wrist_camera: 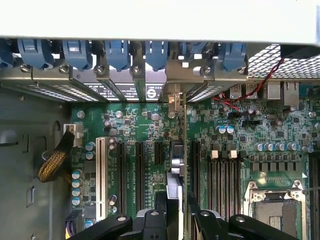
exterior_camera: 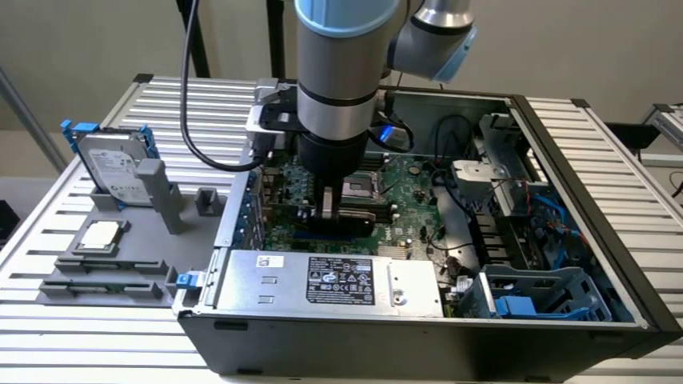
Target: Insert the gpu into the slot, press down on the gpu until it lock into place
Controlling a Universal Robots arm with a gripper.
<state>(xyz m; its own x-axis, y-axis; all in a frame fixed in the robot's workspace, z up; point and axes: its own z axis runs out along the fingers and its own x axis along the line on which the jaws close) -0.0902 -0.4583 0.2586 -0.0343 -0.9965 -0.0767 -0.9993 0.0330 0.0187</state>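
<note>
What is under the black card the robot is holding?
Under the gpu, held edge-on in the gripper, lies the green motherboard with black connector strips. The gpu covers whatever lies directly beneath it.

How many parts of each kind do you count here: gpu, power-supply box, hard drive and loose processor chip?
gpu, held in the gripper: 1
power-supply box: 1
hard drive: 1
loose processor chip: 1
Total: 4
</note>
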